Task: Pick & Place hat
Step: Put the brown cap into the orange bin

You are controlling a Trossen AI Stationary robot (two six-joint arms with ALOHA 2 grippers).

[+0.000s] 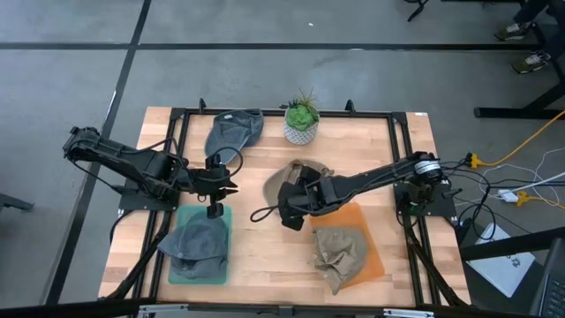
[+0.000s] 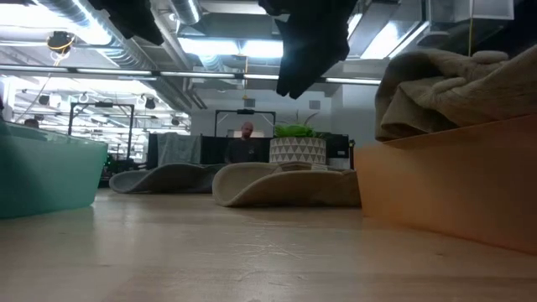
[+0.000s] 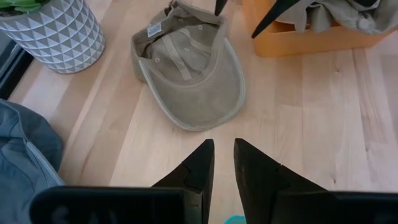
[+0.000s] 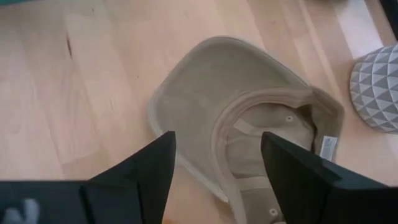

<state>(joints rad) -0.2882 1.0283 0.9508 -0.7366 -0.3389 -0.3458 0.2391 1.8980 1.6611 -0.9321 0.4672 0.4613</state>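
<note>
Two hands up: right hand (image 4: 214, 163) open, hovering over tan cap (image 4: 249, 124), which lies upside-down on worktop (image 1: 265, 256) nr plant pot (image 1: 301, 129). Recommend: straddle brim edge, descend, close. Left hand (image 3: 224, 163) nearly closed, empty.

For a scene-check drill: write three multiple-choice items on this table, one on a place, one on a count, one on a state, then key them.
1. Where does the upside-down tan cap lie?
A. on bare wood
B. in the teal bin
C. on the plant pot

2. How many hats show in all?
A. two
B. four
C. six

3. How does the right claw stand?
A. shut on the cap
B. open above the cap
C. out of sight

Key:
1 A, wood shows all round it.
2 B, a grey hat by the plant, one in the teal bin, one in the orange bin, plus the cap.
3 B, its fingers are spread, nothing between them.
</note>
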